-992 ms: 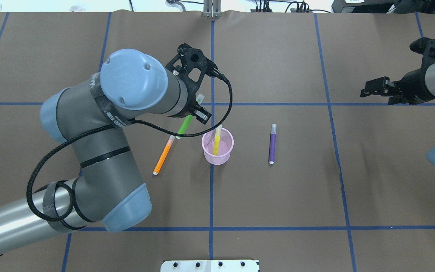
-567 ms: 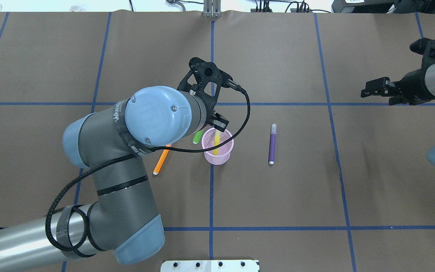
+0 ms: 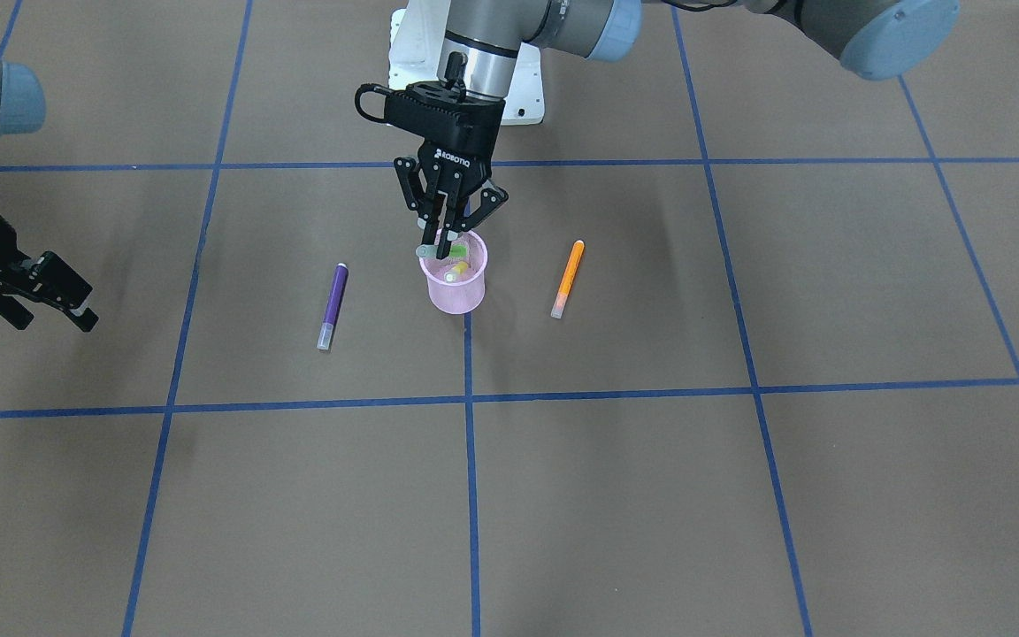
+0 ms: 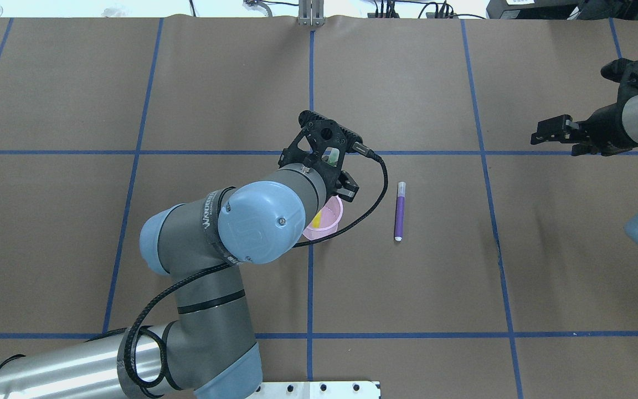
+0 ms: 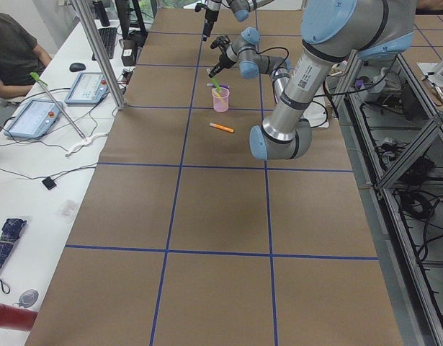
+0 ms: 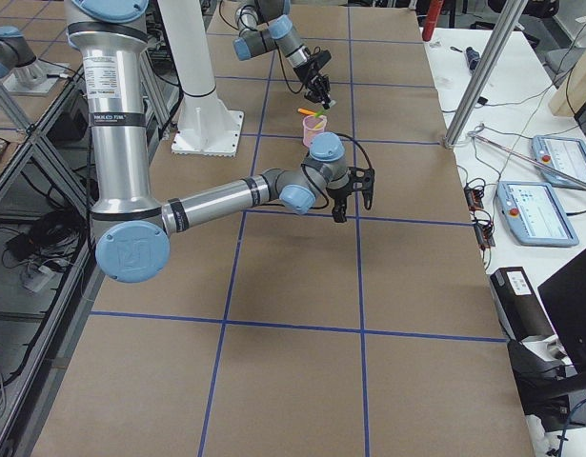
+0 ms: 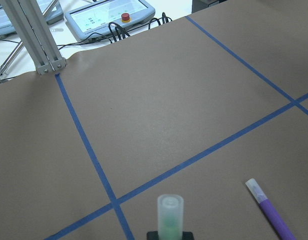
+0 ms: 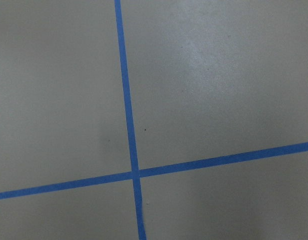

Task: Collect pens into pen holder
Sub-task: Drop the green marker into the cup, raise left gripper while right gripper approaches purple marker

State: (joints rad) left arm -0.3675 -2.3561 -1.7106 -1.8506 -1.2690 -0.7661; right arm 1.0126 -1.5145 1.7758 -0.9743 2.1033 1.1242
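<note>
Brown paper table [image 3: 739, 495] with a blue tape grid, and the left arm [image 4: 263, 213] reaches right over the middle of it. The right arm [image 4: 637, 119] hangs back at the edge, well apart from the action. Its right hand [image 3: 76, 301] is parted and empty.

The left hand [image 3: 440, 241] points down over the holder [image 3: 455, 292] with its fingers pinched narrow on the green pen [image 7: 170, 216]. It holds that pen by the barrel, tilted, pale cap up and lower end inside the holder's mouth. Whether the tip has reached the bottom, I cannot tell.

The holder is a small pink mesh cup standing upright on a tape line. I'd call it light and easy to tip if a pen drags on its rim. The yellow pen [image 4: 317, 221] is inside it, leaning on the wall.

Two pens lie flat on the table. The purple pen [image 3: 333, 305] is on the robot's right of the holder and the orange pen [image 3: 567, 279] on its left, both near it but not touching.

They look light, stiff and smooth, and round enough to roll. The best hold is probably across the mid-barrel, clear of the cap, with a firm pinch so they don't swivel
</note>
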